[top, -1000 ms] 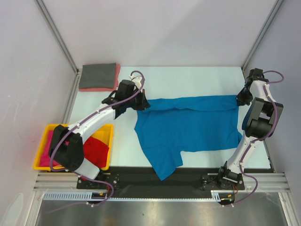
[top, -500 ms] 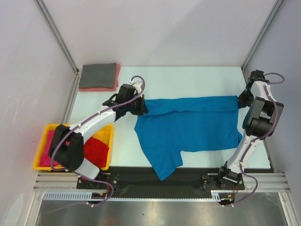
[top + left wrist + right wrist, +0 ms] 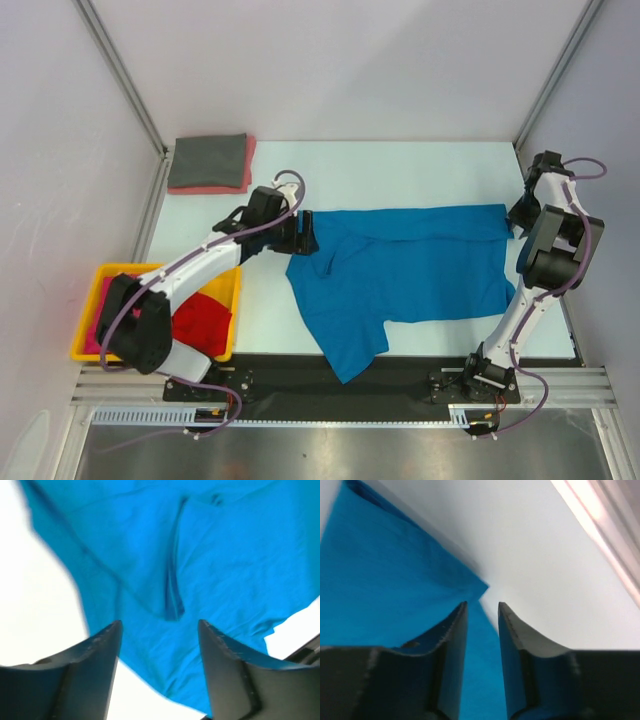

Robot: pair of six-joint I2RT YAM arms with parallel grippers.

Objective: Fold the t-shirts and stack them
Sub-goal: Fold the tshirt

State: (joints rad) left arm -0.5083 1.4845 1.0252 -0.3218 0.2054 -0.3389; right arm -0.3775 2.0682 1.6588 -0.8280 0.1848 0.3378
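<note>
Bright blue cloth t-shirt [image 3: 420, 265]: spread on white table [image 3: 400, 170].
Left gripper [image 3: 160, 626]: wide apart, above shirt.
Right gripper [image 3: 482, 606]: narrowly parted at shirt's corner.

blue t-shirt [image 3: 420, 265]: matt cloth, creased
grey t-shirt [image 3: 207, 161]: matt cloth
yellow bin [image 3: 85, 350]: smooth plastic
worktop [image 3: 400, 170]: smooth, pale, matt

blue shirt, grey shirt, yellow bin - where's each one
blue shirt [image 3: 420, 265], top view, middle of its body
grey shirt [image 3: 207, 160], top view, centre of the folded top
yellow bin [image 3: 115, 270], top view, far rim
</note>
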